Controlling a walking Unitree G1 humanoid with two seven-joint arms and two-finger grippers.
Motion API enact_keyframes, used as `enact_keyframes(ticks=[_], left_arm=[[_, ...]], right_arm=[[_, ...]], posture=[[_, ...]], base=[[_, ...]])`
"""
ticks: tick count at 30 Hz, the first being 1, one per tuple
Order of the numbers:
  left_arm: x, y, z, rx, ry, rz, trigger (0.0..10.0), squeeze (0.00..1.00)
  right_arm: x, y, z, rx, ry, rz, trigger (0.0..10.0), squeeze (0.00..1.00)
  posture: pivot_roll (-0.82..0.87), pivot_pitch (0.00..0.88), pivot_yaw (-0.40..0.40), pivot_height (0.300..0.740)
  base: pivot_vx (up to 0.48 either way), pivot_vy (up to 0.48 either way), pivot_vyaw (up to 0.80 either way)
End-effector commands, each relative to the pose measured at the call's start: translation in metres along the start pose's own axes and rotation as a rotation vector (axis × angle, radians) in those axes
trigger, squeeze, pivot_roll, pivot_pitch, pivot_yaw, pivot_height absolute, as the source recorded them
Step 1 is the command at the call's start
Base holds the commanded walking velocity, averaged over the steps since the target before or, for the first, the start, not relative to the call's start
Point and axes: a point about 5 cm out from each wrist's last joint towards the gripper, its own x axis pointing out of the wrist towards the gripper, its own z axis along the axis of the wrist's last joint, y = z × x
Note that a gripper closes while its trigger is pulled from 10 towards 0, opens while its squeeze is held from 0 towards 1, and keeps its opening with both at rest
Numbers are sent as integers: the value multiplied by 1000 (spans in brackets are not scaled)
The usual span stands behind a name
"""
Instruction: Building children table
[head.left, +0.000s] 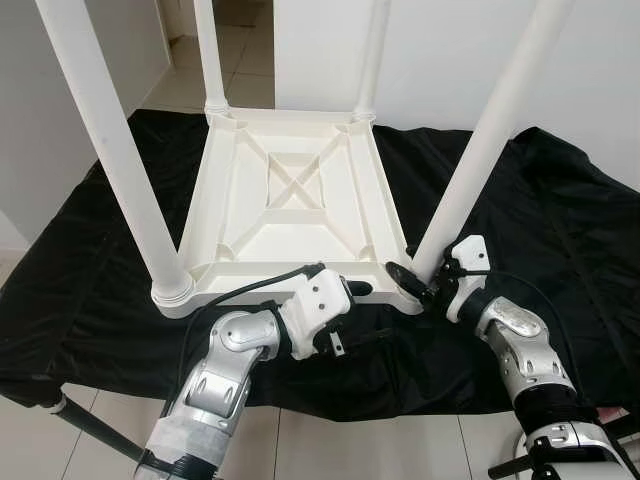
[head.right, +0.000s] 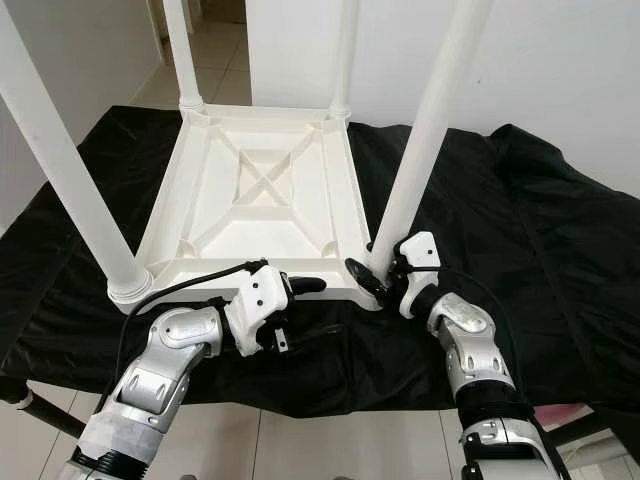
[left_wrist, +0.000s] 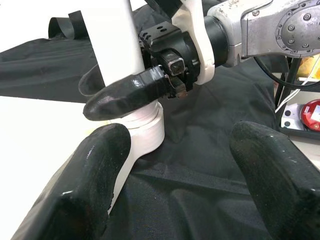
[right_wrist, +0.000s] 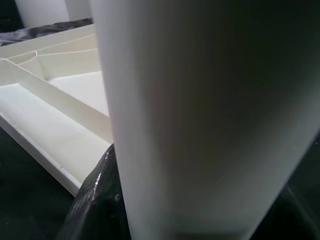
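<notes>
The upturned white tabletop (head.left: 290, 205) lies on the black cloth (head.left: 560, 230) with 4 legs up, the right gripper (head.left: 418, 282) clamped on the near-right leg (head.left: 480, 150) (low, by its socket), the left gripper (left_wrist: 185, 165) open beside it; an off-axis push could tilt that leg

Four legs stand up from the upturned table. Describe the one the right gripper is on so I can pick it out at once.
A white table top lies upside down on a black cloth, with four white legs pointing up from its corners. Go to the corner nearest the robot on its right: that leg leans outward. It alone has the right gripper clamped round its base, while the left gripper sits open by the near edge.
</notes>
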Motion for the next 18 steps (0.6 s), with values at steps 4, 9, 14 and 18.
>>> enact_keyframes(ticks=[4,9,14,18], left_arm=[[1,6,-1,2,2,144,10000,0],[1,7,-1,2,4,139,10000,0],[0,6,-1,1,5,135,10000,0],[1,5,-2,-2,5,134,10000,0]], right_arm=[[-1,0,-6,26,16,14,0,0],[-2,4,-5,47,-2,-23,10000,0],[-3,5,-7,54,7,-99,10000,0],[-3,9,-9,48,18,-202,10000,0]], posture=[[-24,0,-39,740],[-37,0,-33,740],[-40,0,-34,740],[-40,0,-34,740]], base=[[0,0,0],[0,0,0],[0,0,0],[0,0,0]])
